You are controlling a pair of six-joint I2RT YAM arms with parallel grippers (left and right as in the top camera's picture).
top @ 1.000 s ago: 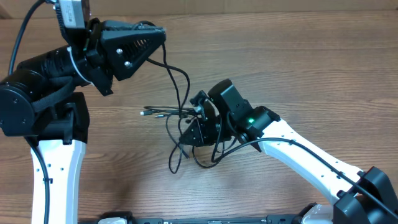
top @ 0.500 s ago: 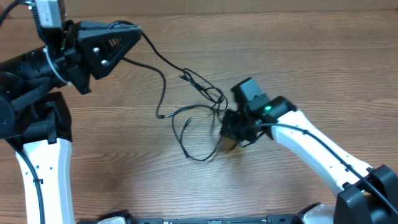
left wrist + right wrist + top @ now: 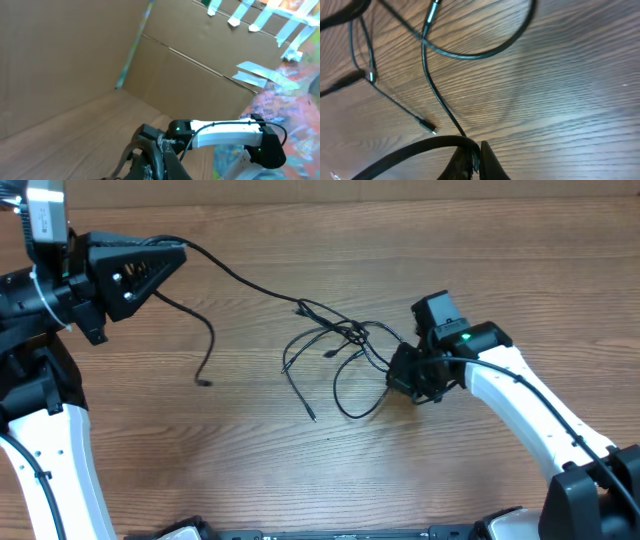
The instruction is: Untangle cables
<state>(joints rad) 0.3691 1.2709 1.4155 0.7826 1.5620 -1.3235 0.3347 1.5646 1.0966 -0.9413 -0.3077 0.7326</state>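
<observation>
**A:** Both arms have pulled apart. Overhead, the left gripper [image 3: 178, 250] is clamped on one strand, curving loosely from the cables [image 3: 340, 345] knotted in the middle of the table [image 3: 230, 470].
**B:** And the right gripper [image 3: 405, 377]?
**A:** Closed on a loop at the tangle's right edge.
**B:** Left wrist?
**A:** Fingers pinched together, strand too blurred to see.
**B:** Right wrist?
**A:** Thin cords lying slack. I'd judge them light, limp and slippery, so hold near a plug [image 3: 426, 127]

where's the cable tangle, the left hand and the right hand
cables [image 3: 350, 332]: overhead view, on the knotted middle of the tangle
left hand [image 3: 180, 250]: overhead view, midway between its fingertips
right hand [image 3: 398, 377]: overhead view, midway between its fingertips
</observation>
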